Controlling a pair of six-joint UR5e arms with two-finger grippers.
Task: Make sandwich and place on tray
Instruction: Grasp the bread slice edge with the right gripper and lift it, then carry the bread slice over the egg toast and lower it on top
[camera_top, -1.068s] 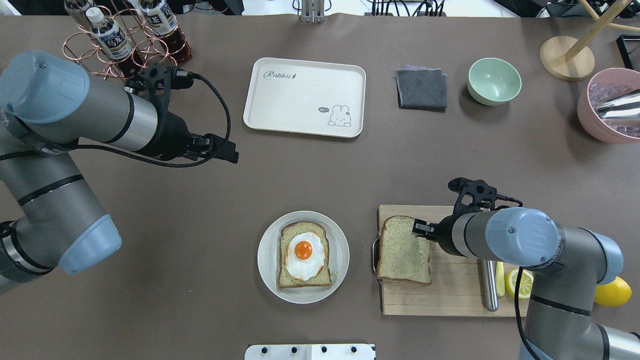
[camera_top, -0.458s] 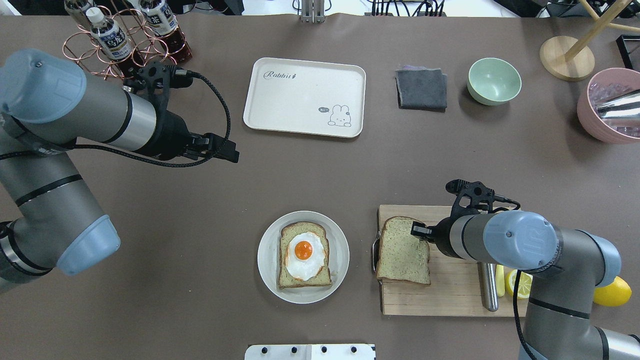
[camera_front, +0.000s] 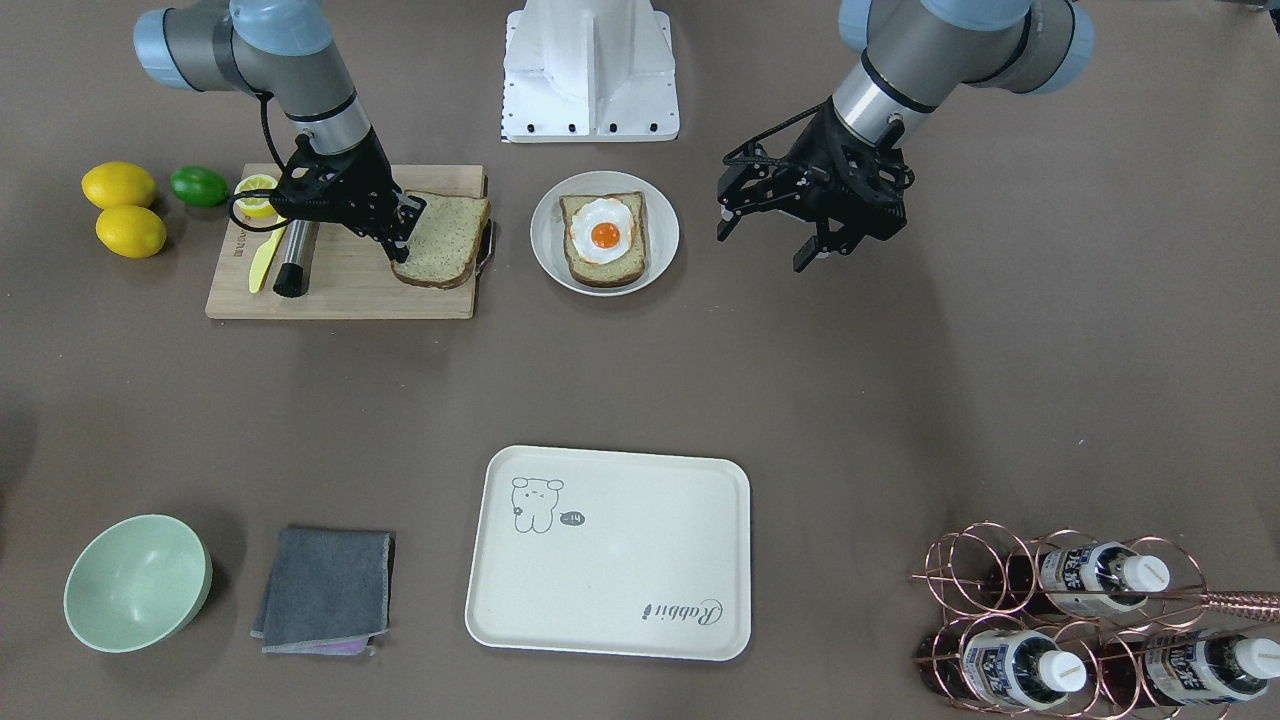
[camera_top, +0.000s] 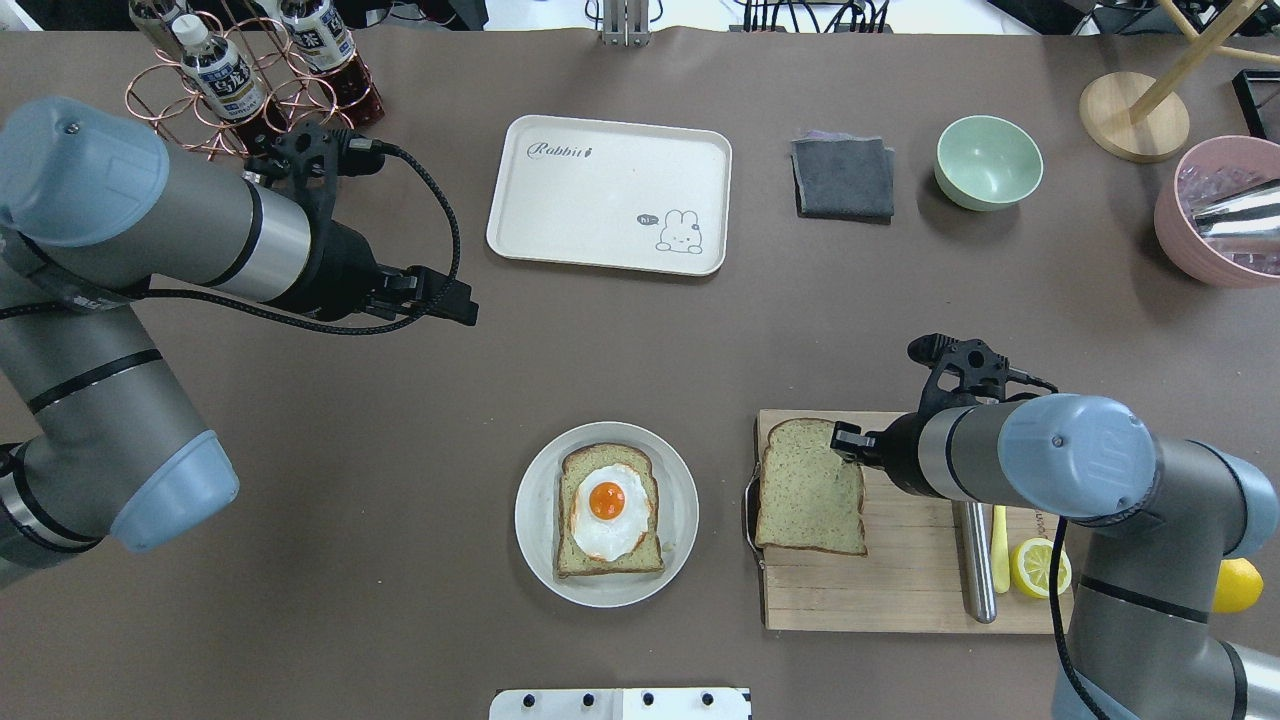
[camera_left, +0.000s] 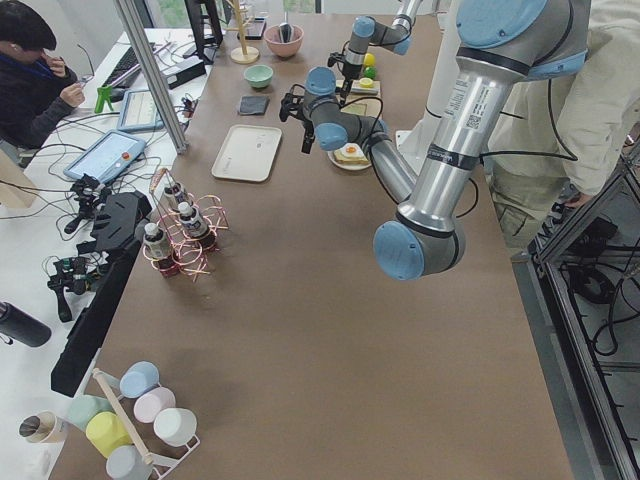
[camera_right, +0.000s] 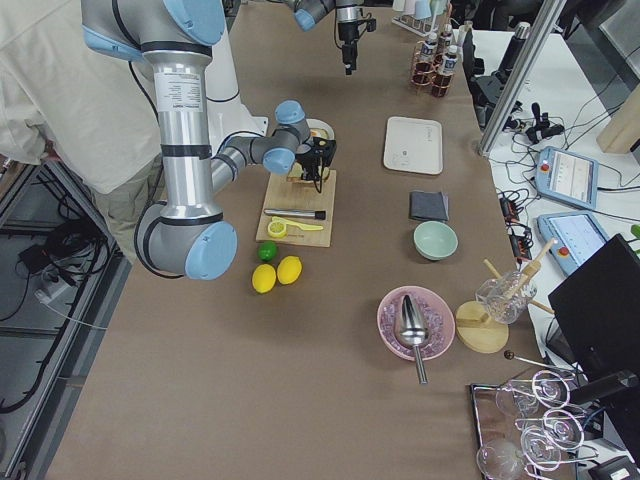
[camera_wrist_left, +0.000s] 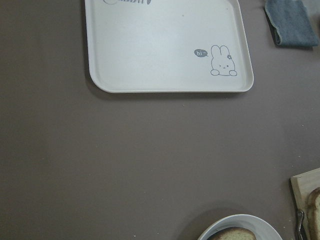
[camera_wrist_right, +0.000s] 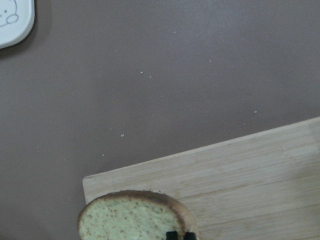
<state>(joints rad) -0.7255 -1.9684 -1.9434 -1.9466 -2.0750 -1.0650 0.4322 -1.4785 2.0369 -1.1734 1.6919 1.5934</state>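
Observation:
One bread slice topped with a fried egg (camera_top: 607, 508) lies on the round white plate (camera_top: 532, 520), also seen in the front view (camera_front: 603, 238). The second bread slice (camera_top: 808, 492) is held just above the wooden cutting board (camera_top: 900, 590). My right gripper (camera_top: 845, 441) is shut on that slice's far right edge; in the right wrist view its fingertips (camera_wrist_right: 172, 235) pinch the crust. My left gripper (camera_front: 765, 235) is open and empty, hovering above the table left of the plate. The cream tray (camera_top: 608, 195) sits empty at the far middle.
A knife, a metal rod (camera_top: 975, 565) and a lemon half (camera_top: 1040, 567) lie on the board's right side. Lemons and a lime (camera_front: 198, 186) lie beside it. A grey cloth (camera_top: 843, 178), green bowl (camera_top: 988, 162), pink bowl (camera_top: 1215, 215) and bottle rack (camera_top: 245, 85) stand far back.
My right gripper has shifted a little away from the robot, and the bread slice from the board has moved with it. The left arm has barely moved.

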